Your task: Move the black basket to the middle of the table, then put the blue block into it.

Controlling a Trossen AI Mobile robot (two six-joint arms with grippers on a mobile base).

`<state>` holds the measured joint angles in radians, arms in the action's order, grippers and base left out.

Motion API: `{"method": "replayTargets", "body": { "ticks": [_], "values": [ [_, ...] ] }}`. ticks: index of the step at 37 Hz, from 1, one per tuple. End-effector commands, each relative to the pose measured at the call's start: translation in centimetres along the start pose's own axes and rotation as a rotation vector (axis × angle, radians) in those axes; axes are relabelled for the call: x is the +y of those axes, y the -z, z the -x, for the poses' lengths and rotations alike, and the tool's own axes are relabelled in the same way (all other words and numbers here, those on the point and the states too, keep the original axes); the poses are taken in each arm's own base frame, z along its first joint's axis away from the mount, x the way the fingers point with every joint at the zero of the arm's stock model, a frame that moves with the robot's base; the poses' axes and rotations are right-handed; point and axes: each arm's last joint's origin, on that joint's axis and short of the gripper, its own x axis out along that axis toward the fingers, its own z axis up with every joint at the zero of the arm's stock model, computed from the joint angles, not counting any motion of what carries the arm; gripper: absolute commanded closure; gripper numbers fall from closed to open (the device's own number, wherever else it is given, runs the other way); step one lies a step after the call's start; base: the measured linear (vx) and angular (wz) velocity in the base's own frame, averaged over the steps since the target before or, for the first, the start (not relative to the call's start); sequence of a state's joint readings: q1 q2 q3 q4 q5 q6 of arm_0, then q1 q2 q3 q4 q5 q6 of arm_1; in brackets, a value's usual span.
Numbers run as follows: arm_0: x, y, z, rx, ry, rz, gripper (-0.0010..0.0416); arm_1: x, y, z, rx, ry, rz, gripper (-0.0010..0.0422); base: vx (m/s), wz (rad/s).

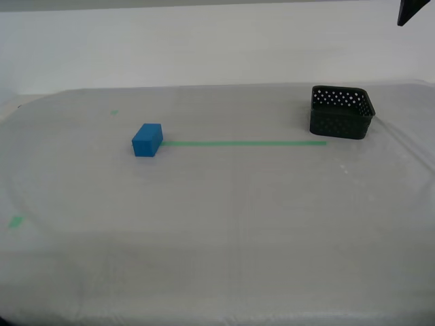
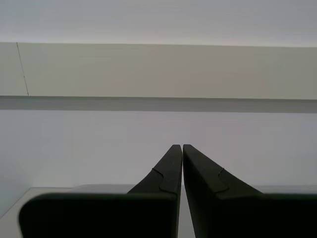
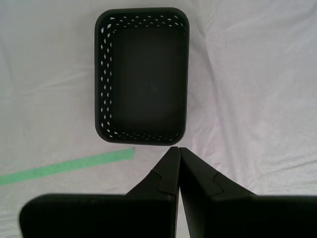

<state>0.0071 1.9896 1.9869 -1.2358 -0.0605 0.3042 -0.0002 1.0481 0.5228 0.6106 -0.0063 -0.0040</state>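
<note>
Hovering above basket (image 3: 142,74): my first gripper (image 3: 178,148), jaws pressed together, empty. Basket empty, at exterior view's right, by tape line (image 1: 245,142) end. Block (image 1: 147,139) at line's other end. My second gripper (image 2: 182,147) closed, facing wall; first arm nearer.

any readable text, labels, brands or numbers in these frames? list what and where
None. The small solid bright-blue block, the rectangular black perforated plastic basket and the whitish-grey cloth table bear no print. The thin green tape line is plain.
</note>
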Motion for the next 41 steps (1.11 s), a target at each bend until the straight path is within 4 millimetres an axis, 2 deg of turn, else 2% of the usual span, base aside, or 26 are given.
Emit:
{"method": "replayTargets", "body": {
  "ticks": [1, 41],
  "values": [
    [0.00, 0.10, -0.08, 0.007, 0.000, -0.005, 0.0406, -0.01, -0.07, 0.00, -0.005, 0.000, -0.001, 0.0412, 0.000, 0.000],
    [0.09, -0.01, -0.06, 0.001, -0.024, -0.010, 0.0406, -0.01, -0.07, 0.00, -0.005, 0.000, -0.001, 0.0412, 0.000, 0.000]
  ]
}}
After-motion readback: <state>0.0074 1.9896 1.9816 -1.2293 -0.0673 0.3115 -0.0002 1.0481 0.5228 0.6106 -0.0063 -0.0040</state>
